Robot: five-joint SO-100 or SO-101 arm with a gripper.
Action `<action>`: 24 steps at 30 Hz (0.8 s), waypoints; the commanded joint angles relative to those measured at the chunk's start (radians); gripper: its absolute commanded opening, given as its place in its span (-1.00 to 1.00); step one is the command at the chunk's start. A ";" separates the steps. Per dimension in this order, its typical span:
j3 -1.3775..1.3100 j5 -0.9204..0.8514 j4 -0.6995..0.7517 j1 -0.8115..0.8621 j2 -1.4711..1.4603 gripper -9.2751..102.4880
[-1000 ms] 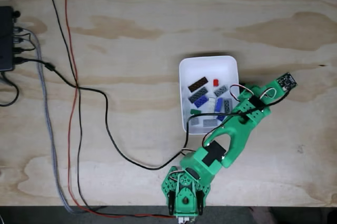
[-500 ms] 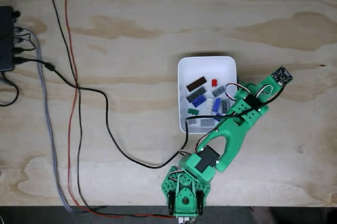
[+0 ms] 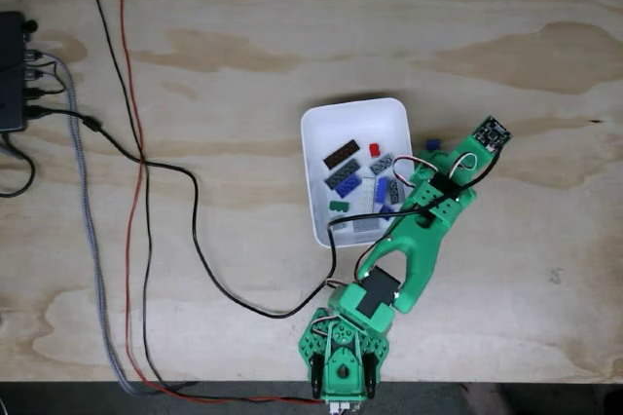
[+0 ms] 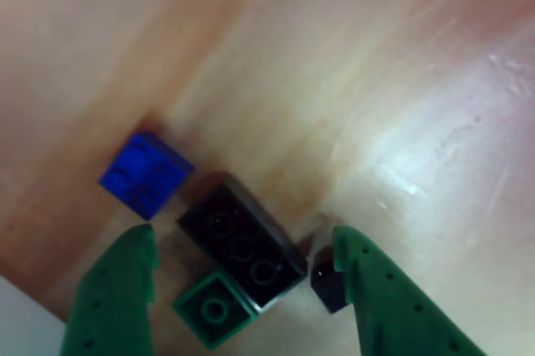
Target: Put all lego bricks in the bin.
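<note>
The white bin [image 3: 316, 132] lies mid-table in the fixed view and holds several lego bricks: brown [image 3: 341, 153], red [image 3: 374, 149], blue [image 3: 347, 184], green [image 3: 338, 206] and grey [image 3: 362, 224]. My green arm [image 3: 419, 230] reaches over the bin's right edge. A blue brick [image 3: 432, 144] lies on the wood just right of the bin. In the other view my gripper [image 4: 242, 235] is open, low over the table. A black brick [image 4: 242, 247], a green brick [image 4: 215, 310] and a small dark brick [image 4: 326, 287] lie between its fingers [image 4: 125, 289]. The blue brick [image 4: 146, 174] sits just beyond the left finger.
Black and red cables [image 3: 146, 162] cross the left half of the plywood table [image 3: 292, 25]. A black box [image 3: 12, 74] with plugs sits at the left edge. The arm's base [image 3: 341, 361] stands at the front edge. The bin's white corner [image 4: 17, 322] shows at lower left in the other view.
The arm swung left, and the bin slid left and slightly up with it. A blue brick now shows on the wood to the right of the bin.
</note>
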 commanded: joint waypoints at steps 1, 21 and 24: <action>0.012 -0.020 -0.044 0.018 0.046 -0.56; -0.474 0.420 0.522 -0.037 0.719 -0.84; -0.511 0.436 0.681 -0.241 0.692 -0.84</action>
